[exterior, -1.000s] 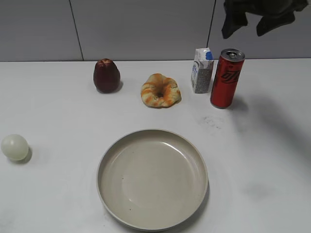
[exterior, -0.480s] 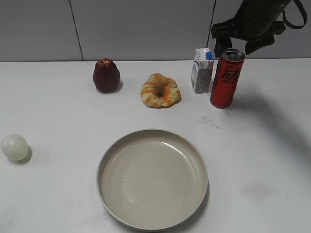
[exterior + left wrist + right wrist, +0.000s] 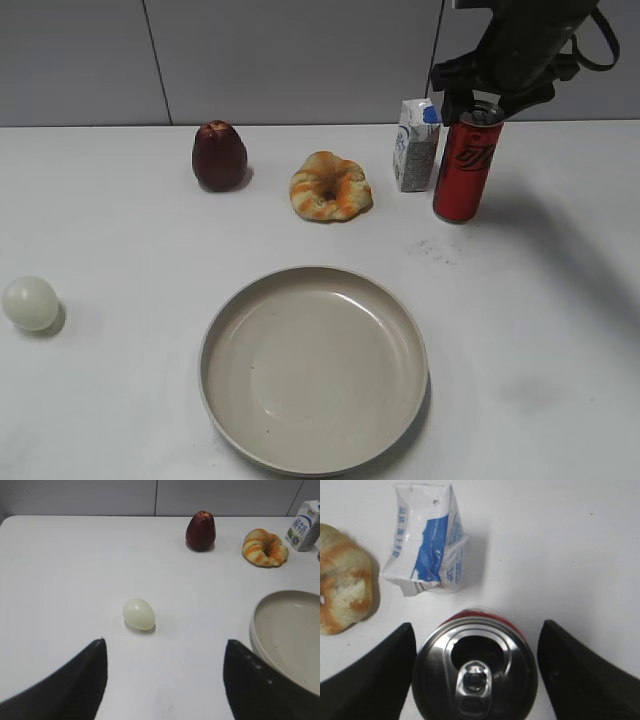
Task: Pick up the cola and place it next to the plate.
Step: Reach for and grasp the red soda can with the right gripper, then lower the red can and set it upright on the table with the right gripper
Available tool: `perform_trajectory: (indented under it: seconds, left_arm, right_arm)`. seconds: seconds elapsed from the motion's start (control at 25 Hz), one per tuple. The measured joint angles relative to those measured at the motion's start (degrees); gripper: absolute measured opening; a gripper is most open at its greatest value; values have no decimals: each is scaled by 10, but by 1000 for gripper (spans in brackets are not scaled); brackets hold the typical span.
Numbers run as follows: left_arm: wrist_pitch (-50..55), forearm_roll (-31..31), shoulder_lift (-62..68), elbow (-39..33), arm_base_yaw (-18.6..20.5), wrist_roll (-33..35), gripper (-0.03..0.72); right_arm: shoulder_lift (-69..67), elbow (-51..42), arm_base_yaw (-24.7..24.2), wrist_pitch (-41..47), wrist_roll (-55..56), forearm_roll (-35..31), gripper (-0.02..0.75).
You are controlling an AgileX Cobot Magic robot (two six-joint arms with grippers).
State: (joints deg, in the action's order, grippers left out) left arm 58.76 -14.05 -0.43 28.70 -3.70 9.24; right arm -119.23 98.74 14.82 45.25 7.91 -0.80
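The cola [image 3: 465, 165] stands upright at the back right of the worktop [image 3: 560, 300], just beside the milk carton [image 3: 416, 146], as I bring my right hand [image 3: 488, 88] over its rim from above, fingers spread and gripping nothing. The plate [image 3: 313, 366] sits well apart at front centre, with bare surface on either side where I judge the can could go. Much of that arm runs off the top edge here, so the finger gaps are hard to read.

From my left wrist, the left hand [image 3: 165, 680] hangs released over the near side, idle because the can is on the other arm's side; an egg [image 3: 138, 613] lies ahead, and the cola is all but cut off at the right border.

From my right wrist, the silver top sits centred between two dark fingers [image 3: 370, 672], each clear of the can wall. The can's body is hidden below its lid.
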Motion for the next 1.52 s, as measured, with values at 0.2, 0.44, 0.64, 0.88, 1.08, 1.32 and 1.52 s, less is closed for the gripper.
perform_trajectory:
  seconds: [0.2,0.44,0.64,0.88,1.08,1.32,1.52]
  left_arm:
    - [0,0,0,0,0,0,552]
    - [0,0,0,0,0,0,552]
    - [0,0,0,0,0,0,552]
    - [0,0,0,0,0,0,552]
    - [0,0,0,0,0,0,552]
    - [0,0,0,0,0,0,552]
    - [0,0,0,0,0,0,552]
  right_arm:
    - [-2,0,0,20,1,0,557]
    - [-6,1,0,38,1,-2,524]
    - [-1,1,0,48,1,-3,520]
    - [65,1,0,106,-1,-3,520]
    - [140,-2,1,196,-10,-1,520]
    - [279,-107,50,192,-10,8,520]
    - [407,-286,141,79,19,1,520]
